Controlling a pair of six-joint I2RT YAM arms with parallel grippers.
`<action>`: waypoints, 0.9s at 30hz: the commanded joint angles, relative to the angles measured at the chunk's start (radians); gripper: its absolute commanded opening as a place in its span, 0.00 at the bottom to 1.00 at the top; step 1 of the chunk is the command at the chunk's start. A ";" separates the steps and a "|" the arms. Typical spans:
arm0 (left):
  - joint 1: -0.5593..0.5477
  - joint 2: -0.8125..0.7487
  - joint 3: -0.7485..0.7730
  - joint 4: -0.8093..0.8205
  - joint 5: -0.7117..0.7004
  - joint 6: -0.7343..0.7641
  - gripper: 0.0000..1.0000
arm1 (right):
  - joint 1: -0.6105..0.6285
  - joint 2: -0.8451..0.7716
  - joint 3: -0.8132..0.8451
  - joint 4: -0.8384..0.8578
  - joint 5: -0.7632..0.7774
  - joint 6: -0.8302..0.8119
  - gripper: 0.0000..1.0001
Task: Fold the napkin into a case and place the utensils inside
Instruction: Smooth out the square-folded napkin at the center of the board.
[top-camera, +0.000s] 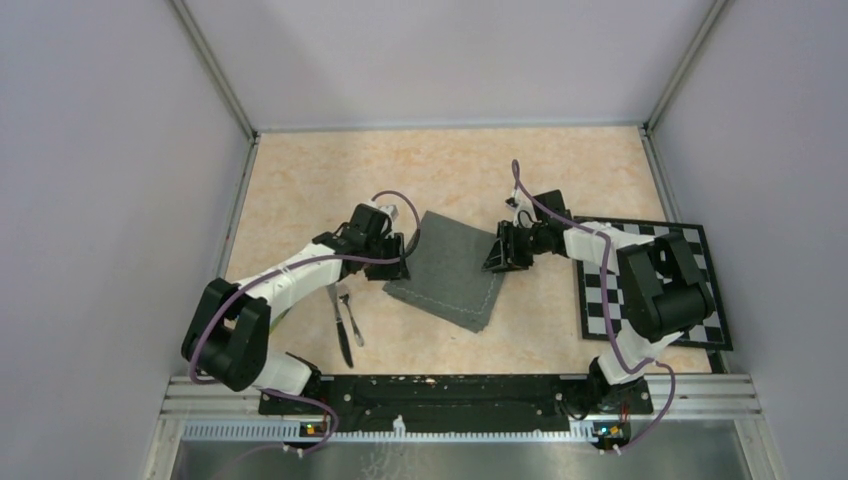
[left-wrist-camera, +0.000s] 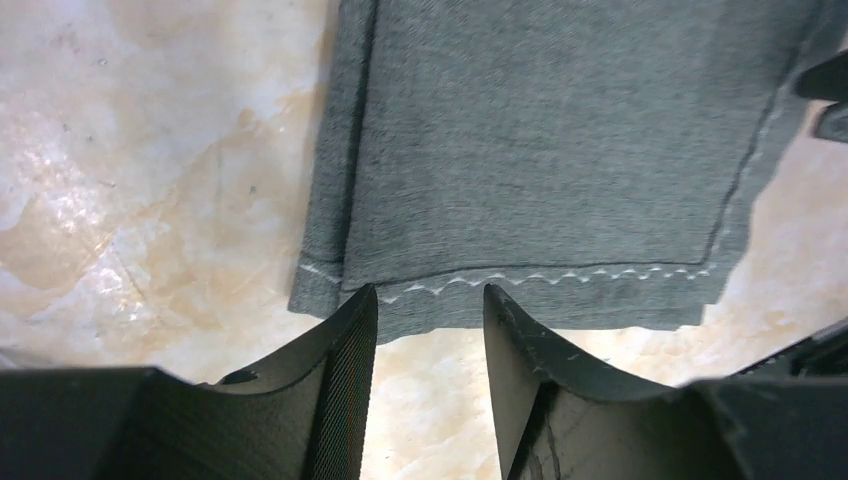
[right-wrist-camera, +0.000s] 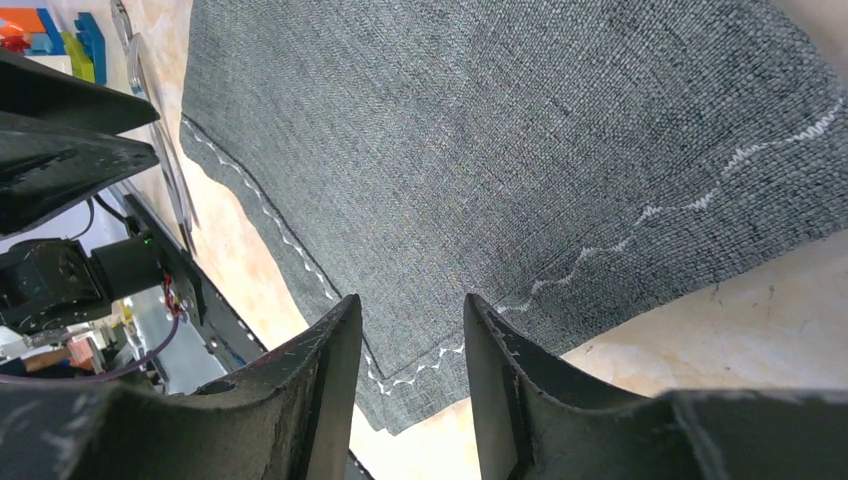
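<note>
The dark grey napkin (top-camera: 450, 270) lies folded in layers mid-table, its stitched hem showing in both wrist views (left-wrist-camera: 560, 150) (right-wrist-camera: 500, 130). My left gripper (top-camera: 395, 262) sits at its left edge, open, tips (left-wrist-camera: 430, 300) just at the hem with bare table between the fingers. Opposite it, my right gripper (top-camera: 500, 255) is open at the right edge, its jaws (right-wrist-camera: 412, 310) straddling a layered corner without pinching it. The knife (top-camera: 341, 330) and fork (top-camera: 353, 322) lie side by side on the table left of the napkin, near the front edge.
A black-and-white checkered board (top-camera: 598, 300) lies at the right, partly under the right arm. Grey walls close in the table on three sides. The metal rail with the arm bases (top-camera: 450, 395) runs along the near edge.
</note>
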 joint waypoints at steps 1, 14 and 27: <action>-0.005 0.027 0.044 -0.116 -0.061 0.050 0.48 | -0.002 -0.031 0.020 0.023 -0.022 -0.026 0.42; -0.005 0.016 -0.018 -0.087 -0.044 0.015 0.45 | -0.002 -0.049 0.001 0.038 -0.024 -0.035 0.41; -0.005 0.043 -0.030 -0.072 -0.041 0.006 0.40 | -0.002 -0.057 -0.004 0.052 -0.032 -0.030 0.40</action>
